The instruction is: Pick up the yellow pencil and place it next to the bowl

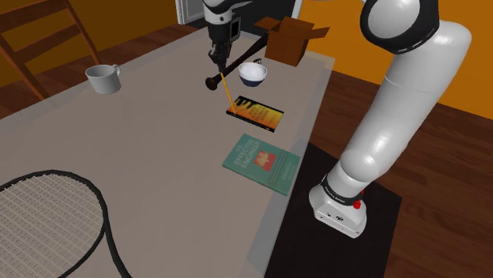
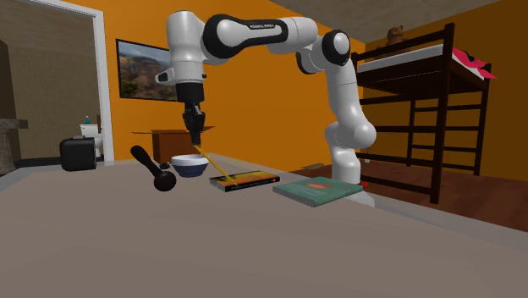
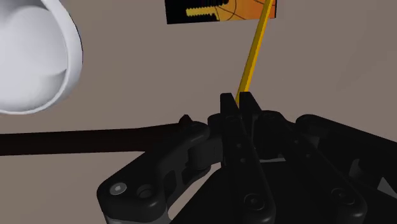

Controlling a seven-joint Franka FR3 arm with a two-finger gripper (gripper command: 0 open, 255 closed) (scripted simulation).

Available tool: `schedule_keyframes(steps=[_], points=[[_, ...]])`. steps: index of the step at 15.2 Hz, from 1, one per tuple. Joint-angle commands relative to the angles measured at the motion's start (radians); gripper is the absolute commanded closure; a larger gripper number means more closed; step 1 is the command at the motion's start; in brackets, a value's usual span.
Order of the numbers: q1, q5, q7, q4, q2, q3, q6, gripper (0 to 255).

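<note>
Looking at the upper middle of the frame, your tool is pinching the yellow pencil by its top end, tip slanting down toward the orange-and-black book. I'd call this the carry step. Next, ease it onto bare tabletop beside the bowl, then let go.

We're in a home, a bedroom by the look of it: dark bunk bed against orange walls, a landscape picture by the doorway, wooden floor, a wooden chair, and a mug, books and a racket on the tabletop.
</note>
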Motion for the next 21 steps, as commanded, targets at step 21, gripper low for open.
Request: schedule_keyframes(steps=[21], points=[[-0.081, -0.024, -0.123, -0.060, 0.104, -0.063, 0.171, 255]])
